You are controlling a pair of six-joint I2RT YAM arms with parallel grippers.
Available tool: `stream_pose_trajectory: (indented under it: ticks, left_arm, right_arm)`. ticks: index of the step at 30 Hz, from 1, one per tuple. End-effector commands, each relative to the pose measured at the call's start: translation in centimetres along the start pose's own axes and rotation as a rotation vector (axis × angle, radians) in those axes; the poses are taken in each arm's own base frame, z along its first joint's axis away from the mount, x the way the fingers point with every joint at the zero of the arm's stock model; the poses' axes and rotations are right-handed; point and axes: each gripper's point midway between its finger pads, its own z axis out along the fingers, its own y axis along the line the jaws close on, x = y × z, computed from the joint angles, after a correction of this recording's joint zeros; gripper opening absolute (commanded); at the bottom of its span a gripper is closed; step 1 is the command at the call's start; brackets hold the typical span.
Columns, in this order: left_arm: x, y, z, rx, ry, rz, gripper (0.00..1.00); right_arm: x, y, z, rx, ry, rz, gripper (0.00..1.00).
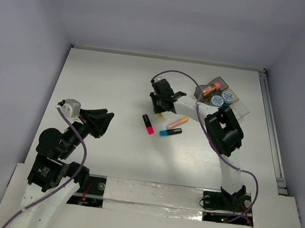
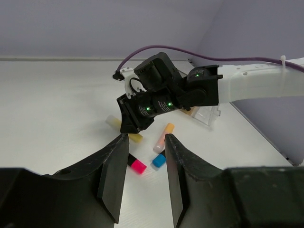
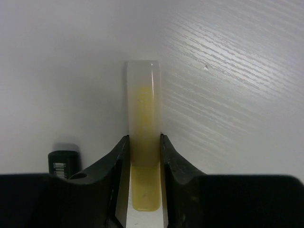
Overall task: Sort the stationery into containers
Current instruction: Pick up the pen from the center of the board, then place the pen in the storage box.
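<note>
From above, the right gripper [image 1: 161,110] reaches out over the middle of the white table [image 1: 106,80], pointing down with its tips at the yellow highlighter [image 1: 159,116], which is mostly hidden beneath it. Just beside it, toward the near side, lie the orange highlighter [image 1: 177,122], the blue-black highlighter [image 1: 171,132] and the pink-black highlighter [image 1: 148,125], all apart from one another. The row of trays [image 1: 222,79] sits at the far right, well apart from the gripper. It holds the glue stick [image 1: 211,88] and the two rolls [image 1: 216,100]. The left gripper [image 1: 109,122] hangs over the near left.

In the left wrist view, the left jaws stand apart with nothing between them, aimed at the cluster of highlighters. The yellow one lies flat on the table under the right gripper's tip.

In the right wrist view, both fingers [image 3: 118,164] press against the sides of the yellow highlighter. It runs straight away from the camera, its pale cap sticking out beyond the tips. A dark end of another item [image 3: 64,162] shows at the left. I cannot tell which one it is.
</note>
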Motion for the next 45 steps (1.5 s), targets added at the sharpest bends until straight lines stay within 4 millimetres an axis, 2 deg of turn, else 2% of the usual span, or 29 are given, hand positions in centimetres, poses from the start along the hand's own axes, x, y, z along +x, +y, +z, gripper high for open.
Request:
stream_pose_trajectory:
  ticks: [1,2,5,6,7,9,10,11,12,13,15,16,17,19,20,23,24,28,31,39,45]
  left_arm:
    - [-1.5,-0.7,-0.1,0.027,-0.057,0.012,0.34]
    - [-1.5,-0.7,-0.1,0.028,-0.057,0.014,0.34]
    - [-1.5,-0.8,-0.2,0.03,-0.057,0.014,0.34]
    - [-1.6,-0.8,-0.2,0.03,-0.061,0.015,0.34]
    - [-1.6,-0.8,-0.2,0.033,-0.061,0.015,0.34]
    - [-1.6,-0.9,-0.3,0.035,-0.064,0.014,0.34]
    - [-1.7,-1.0,-0.4,0.04,-0.069,0.018,0.34]
    - [-1.8,-1.1,-0.4,0.045,-0.072,0.019,0.35]
    - [-1.7,-1.1,-0.4,0.048,-0.069,0.019,0.35]
    - [-1.7,-1.3,-0.5,0.058,-0.072,0.019,0.36]
    - [-1.7,-1.7,-0.7,0.077,-0.074,0.021,0.37]
    - [-1.8,-1.8,-0.7,0.084,-0.076,0.022,0.38]
    - [-1.8,-2.1,-0.8,0.098,-0.075,0.022,0.38]
    - [-2.0,-2.5,-1.2,0.115,-0.087,0.025,0.38]
    - [-2.0,-2.8,-1.4,0.125,-0.09,0.023,0.38]
    - [-2.3,-3.2,-1.8,0.143,-0.103,0.025,0.39]
    - [-2.3,-3.2,-1.9,0.143,-0.106,0.027,0.39]
    - [-2.5,-3.7,-2.3,0.161,-0.114,0.024,0.39]
    - [-2.6,-3.8,-2.5,0.168,-0.12,0.024,0.39]
    - [-2.8,-3.8,-2.6,0.165,-0.128,0.027,0.39]
    - [-2.7,-3.7,-2.5,0.156,-0.124,0.023,0.39]
  right_arm:
    - [0.0,-0.7,0.1,0.06,0.009,-0.007,0.09]
    - [-0.6,-0.7,-0.4,0.062,-0.012,0.003,0.04]
    - [-2.8,-0.6,-1.7,0.06,-0.093,0.058,0.0]
    - [-4.9,-0.4,-3.4,0.049,-0.167,0.101,0.0]
    - [-6.0,-0.7,-4.4,0.055,-0.21,0.125,0.0]
    - [-6.8,-1.3,-6.1,0.074,-0.275,0.192,0.01]
    - [-8.4,-2.3,-8.9,0.102,-0.352,0.231,0.01]
    - [-8.7,-2.9,-10.2,0.119,-0.385,0.258,0.01]
    - [-7.4,-3.7,-10.6,0.145,-0.389,0.292,0.01]
    - [-8.5,-5.5,-13.6,0.179,-0.457,0.346,0.0]
    - [-7.9,-9.0,-15.5,0.227,-0.493,0.451,0.0]
    - [-6.6,-10.7,-17.2,0.242,-0.507,0.496,0.0]
    - [-5.9,-13.9,-18.0,0.284,-0.518,0.56,0.0]
    - [-4.0,-16.9,-19.5,0.295,-0.525,0.659,0.0]
    - [-2.0,-20.1,-20.9,0.348,-0.542,0.722,0.0]
    - [1.7,-23.4,-22.3,0.404,-0.531,0.81,0.0]
    - [2.3,-24.9,-23.7,0.442,-0.55,0.831,0.0]
    - [5.3,-27.7,-24.1,0.552,-0.496,0.847,0.0]
    - [6.9,-29.5,-23.5,0.599,-0.465,0.874,0.01]
    - [7.1,-30.4,-20.9,0.568,-0.419,0.898,0.04]
    - [6.5,-30.7,-19.3,0.533,-0.428,0.96,0.09]
